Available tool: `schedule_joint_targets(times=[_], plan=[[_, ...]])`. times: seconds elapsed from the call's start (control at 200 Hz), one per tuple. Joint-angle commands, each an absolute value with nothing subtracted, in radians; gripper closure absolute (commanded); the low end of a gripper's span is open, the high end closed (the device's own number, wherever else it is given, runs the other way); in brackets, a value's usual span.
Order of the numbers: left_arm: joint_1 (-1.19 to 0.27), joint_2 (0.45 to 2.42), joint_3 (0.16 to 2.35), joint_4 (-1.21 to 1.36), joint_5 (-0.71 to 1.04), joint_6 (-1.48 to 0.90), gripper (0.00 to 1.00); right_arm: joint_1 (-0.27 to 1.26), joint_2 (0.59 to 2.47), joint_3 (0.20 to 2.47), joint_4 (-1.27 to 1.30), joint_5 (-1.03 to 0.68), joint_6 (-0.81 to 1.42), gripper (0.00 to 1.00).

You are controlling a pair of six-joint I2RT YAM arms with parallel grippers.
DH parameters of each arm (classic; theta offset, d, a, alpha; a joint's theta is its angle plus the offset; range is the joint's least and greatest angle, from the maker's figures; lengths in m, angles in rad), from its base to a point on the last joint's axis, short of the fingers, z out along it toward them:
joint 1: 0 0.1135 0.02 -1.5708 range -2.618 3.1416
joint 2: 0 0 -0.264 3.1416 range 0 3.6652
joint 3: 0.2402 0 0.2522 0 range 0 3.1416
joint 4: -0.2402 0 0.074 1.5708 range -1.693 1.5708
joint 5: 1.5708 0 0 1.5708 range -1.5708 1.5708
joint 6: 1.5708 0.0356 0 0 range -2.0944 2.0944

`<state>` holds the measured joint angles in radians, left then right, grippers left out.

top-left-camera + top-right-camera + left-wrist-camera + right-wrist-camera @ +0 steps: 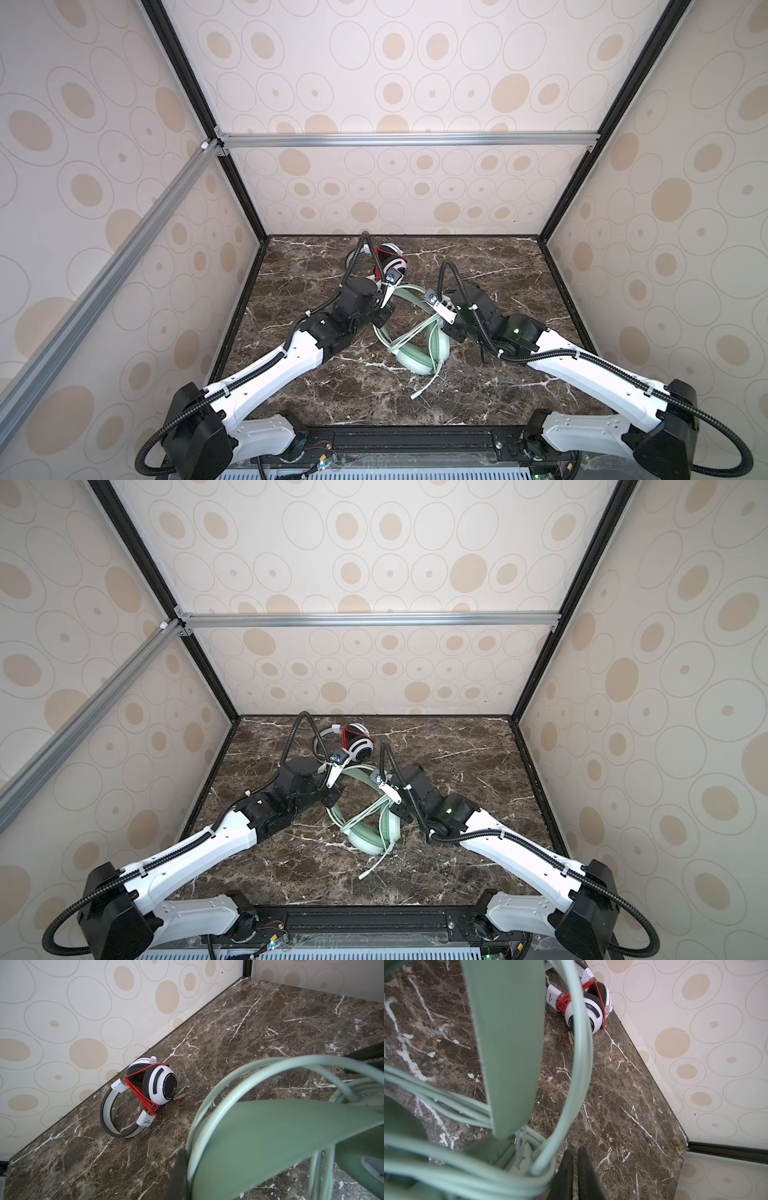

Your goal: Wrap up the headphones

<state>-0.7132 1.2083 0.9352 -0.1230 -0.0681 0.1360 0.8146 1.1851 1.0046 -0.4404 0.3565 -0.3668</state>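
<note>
The mint-green headphones [419, 355] [370, 837] lie mid-table, with their green cord looped over them and its plug end [415, 395] trailing toward the front. My left gripper [384, 319] [332, 800] is open around the green headband [270, 1136]. One black finger [178, 1172] presses its edge and the other finger is far across from it. My right gripper [452, 330] [575, 1151] is at the headset's right side, jaws parted by a narrow slit with nothing between them. The cord [583, 1064] runs just beside it. The white headphones [390, 259] [160, 1086], wound in red cord, rest near the back wall.
The dark marble table [519, 291] is boxed in by patterned walls on the left, right and back. The white headset's small jack plugs [180, 1093] lie on the marble beside its ear cup.
</note>
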Motion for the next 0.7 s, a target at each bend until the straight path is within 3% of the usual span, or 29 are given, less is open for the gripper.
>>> schedule_joint_targets(times=[0.0,0.695], plan=[[-0.711,1.177,0.988,-0.146,-0.035,0.157,1.00,0.772,1.150,0.988,-0.392,0.362,-0.302,0.88],[-0.709,1.233,1.046,-0.143,-0.041,0.111,1.00,0.692,1.144,0.821,-0.245,0.196,-0.144,0.83]])
